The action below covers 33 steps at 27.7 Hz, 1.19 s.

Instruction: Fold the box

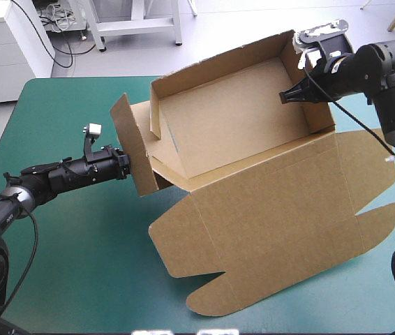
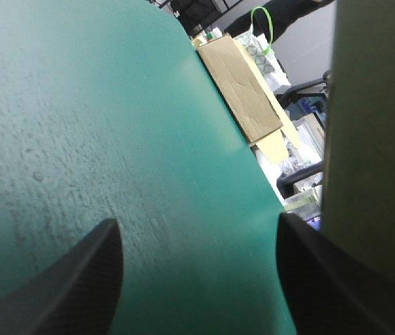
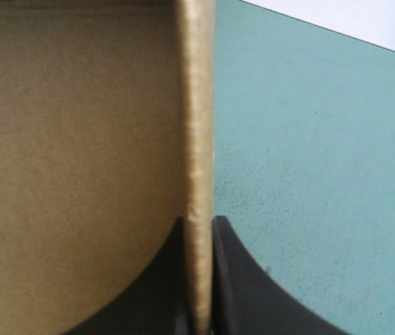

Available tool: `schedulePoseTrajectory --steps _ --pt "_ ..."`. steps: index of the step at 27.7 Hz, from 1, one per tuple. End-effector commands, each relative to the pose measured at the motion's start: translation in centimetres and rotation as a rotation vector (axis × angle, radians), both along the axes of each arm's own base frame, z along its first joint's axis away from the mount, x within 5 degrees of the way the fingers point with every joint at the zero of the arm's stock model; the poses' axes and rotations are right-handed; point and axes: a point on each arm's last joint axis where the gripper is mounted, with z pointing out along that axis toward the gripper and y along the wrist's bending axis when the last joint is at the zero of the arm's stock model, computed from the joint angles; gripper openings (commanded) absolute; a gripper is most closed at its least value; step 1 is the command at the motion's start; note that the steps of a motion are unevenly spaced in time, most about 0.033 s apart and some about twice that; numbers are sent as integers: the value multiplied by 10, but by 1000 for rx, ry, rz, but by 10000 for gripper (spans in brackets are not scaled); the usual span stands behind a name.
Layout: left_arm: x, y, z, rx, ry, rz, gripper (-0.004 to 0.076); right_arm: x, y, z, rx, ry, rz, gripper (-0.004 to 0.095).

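high view: the brown box [image 1: 253, 202] fills the centre and right of the teal-green cover [image 1: 65, 265], with its far half raised into an open tray and the lid flat at lower right.
left gripper [image 1: 126, 166]: centre left, at the tray's left end flap; in the left wrist view its black fingers [image 2: 79, 279] stand wide apart.
right gripper [image 1: 286, 95]: upper right, clamped tight on the edge of the tray's right wall.
more board [image 2: 243, 91]: upper middle of the left wrist view, beyond the table's edge.
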Motion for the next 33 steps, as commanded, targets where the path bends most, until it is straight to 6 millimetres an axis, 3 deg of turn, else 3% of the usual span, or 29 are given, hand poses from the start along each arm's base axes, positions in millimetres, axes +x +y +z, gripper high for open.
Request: schedulePoseTrajectory --steps 1,15,20,29,33 --pt "-7 -7 44 -206 -129 -19 459 -6 0 21 48 -111 3 -22" --pt "-26 -10 75 -216 -233 -28 459 19 5 -5 32 -39 1 -22" --pt "-27 -10 77 -220 -232 -29 459 24 9 -10 47 -22 23 -21" --pt "-19 -8 92 -222 -227 7 459 39 13 -28 37 24 29 -21" --pt "-3 -5 102 -49 -146 107 459 39 17 -30 32 28 35 -20"
